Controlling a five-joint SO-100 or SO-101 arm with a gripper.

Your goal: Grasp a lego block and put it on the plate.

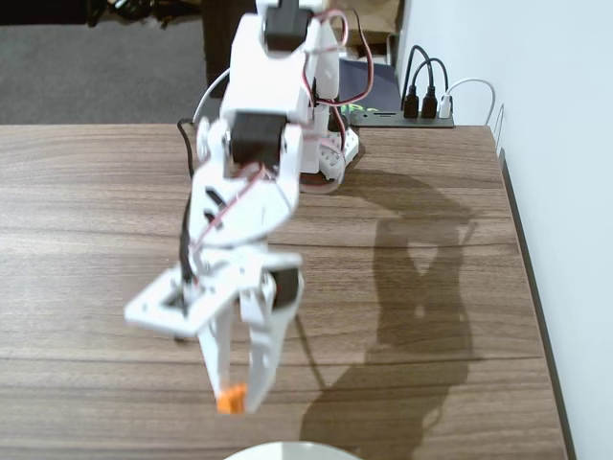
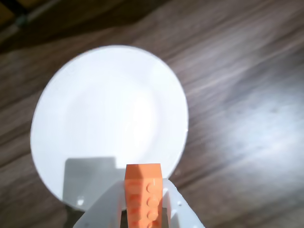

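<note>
An orange lego block (image 2: 142, 194) sits pinched between the white fingers of my gripper (image 2: 142, 190), which is shut on it. In the fixed view the same lego block (image 1: 230, 400) shows at the tips of the gripper (image 1: 235, 393), held above the wooden table. The white round plate (image 2: 104, 109) fills the wrist view just beyond and below the block. In the fixed view only a sliver of the plate (image 1: 287, 450) shows at the bottom edge, just in front of the gripper tips.
The wooden table (image 1: 431, 287) runs to a right edge by a white wall. At the back stand the arm's base (image 1: 326, 158) and a power strip with plugs (image 1: 421, 105). The arm's shadow falls on the table to the right.
</note>
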